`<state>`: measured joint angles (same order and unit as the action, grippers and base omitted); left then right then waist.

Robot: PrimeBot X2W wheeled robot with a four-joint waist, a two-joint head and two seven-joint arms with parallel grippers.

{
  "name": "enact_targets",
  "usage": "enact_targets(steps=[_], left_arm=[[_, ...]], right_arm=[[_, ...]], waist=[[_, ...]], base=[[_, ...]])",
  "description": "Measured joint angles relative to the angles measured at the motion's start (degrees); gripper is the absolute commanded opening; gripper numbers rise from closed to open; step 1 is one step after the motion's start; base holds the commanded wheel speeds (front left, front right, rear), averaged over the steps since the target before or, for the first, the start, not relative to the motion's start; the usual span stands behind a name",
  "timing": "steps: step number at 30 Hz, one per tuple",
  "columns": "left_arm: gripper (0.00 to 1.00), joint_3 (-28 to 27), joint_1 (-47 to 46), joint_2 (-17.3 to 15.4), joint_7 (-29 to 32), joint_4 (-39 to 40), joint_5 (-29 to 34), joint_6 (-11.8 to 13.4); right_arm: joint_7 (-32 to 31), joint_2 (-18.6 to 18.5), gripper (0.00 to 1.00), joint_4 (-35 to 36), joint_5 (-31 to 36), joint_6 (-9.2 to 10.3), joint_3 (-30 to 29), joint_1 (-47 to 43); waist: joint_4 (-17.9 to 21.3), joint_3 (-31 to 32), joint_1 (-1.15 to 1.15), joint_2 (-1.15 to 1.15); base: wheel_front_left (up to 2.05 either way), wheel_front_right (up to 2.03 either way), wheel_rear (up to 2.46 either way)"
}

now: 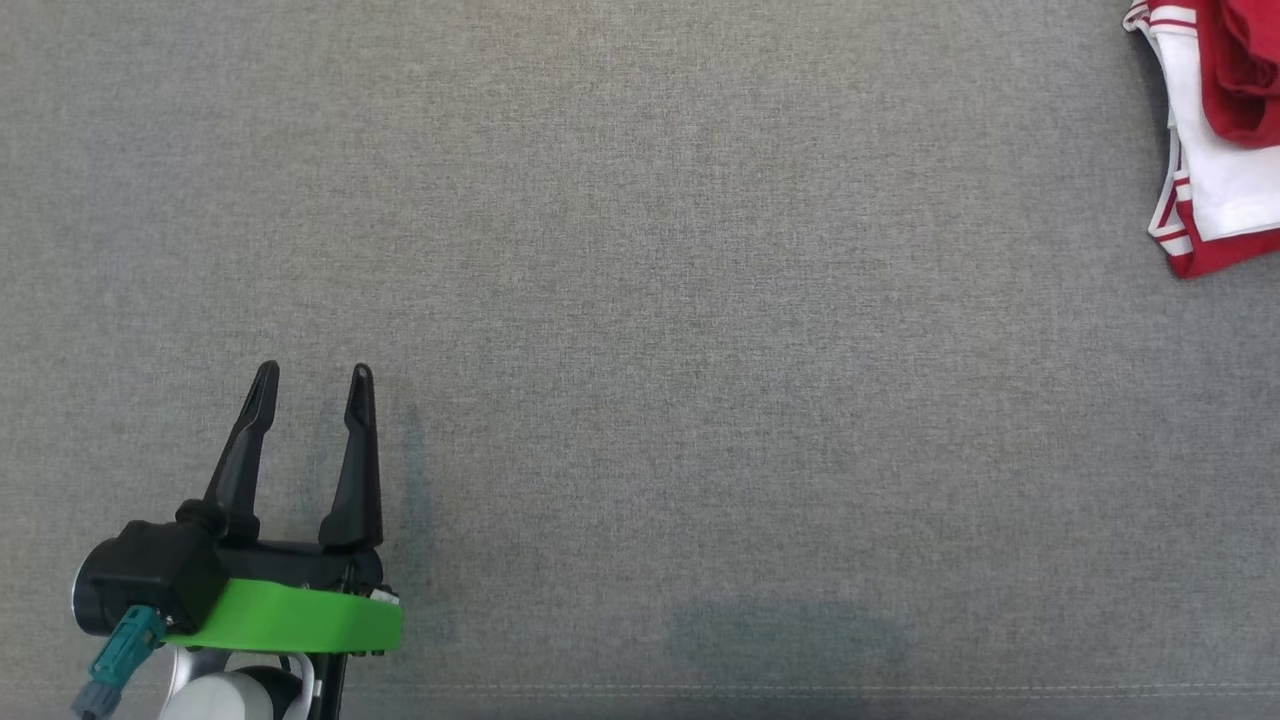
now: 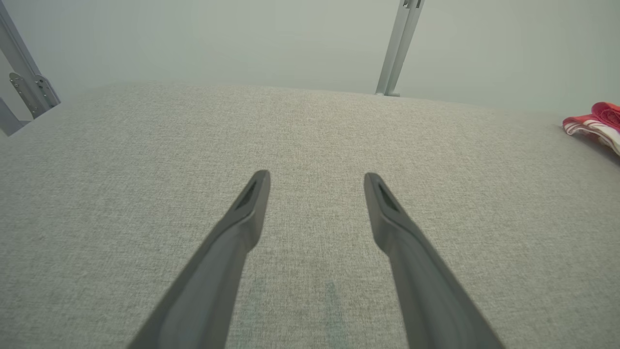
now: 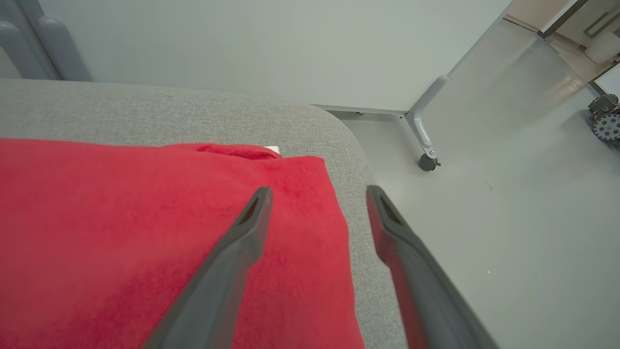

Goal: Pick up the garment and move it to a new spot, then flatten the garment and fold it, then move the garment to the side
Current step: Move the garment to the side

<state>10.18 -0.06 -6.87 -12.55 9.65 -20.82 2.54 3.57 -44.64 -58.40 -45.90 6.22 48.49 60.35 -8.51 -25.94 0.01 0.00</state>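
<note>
There's the garment (image 1: 1215, 140), red with white panels and striped trim, folded in layers on the grey cushion (image 1: 640, 300). Well apart from the garment, across a wide stretch of bare fabric, the left gripper (image 1: 314, 372) hangs with its two dark fingers spread wide and nothing between them. From its own wrist camera, the garment (image 2: 598, 123) is just a small red and white stack off to the right of the fingers.

Over to the right gripper (image 3: 318, 190): fingers wide apart, gripping nothing, poised right at the garment's (image 3: 145, 232) edge. One finger (image 3: 227, 271) lies across the red cloth. The other sits beyond the garment's edge, over the cushion rim and the pale floor (image 3: 484, 218). Whether that first finger actually touches the cloth, I can't tell.
</note>
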Motion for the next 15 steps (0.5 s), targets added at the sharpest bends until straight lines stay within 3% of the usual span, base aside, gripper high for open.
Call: enact_targets(steps=[5, 15], left_arm=[[1.0, -0.1, -0.1, -0.1, 0.2, 0.0, 0.0, 0.0], [1.0, -0.9, -0.2, -0.6, 0.4, 0.0, 0.1, 0.1]], right_arm=[[1.5, 0.3, 1.0, -2.8, -0.8, 0.43, -1.2, -1.6], [5.1, 4.8, 1.0, -4.3, -2.5, 0.44, -2.4, -3.4]], waist=[[0.4, 0.0, 0.0, 0.0], [2.0, 0.3, 0.0, 0.0]], base=[[0.0, 0.0, 0.0], [0.0, 0.0, 0.0]])
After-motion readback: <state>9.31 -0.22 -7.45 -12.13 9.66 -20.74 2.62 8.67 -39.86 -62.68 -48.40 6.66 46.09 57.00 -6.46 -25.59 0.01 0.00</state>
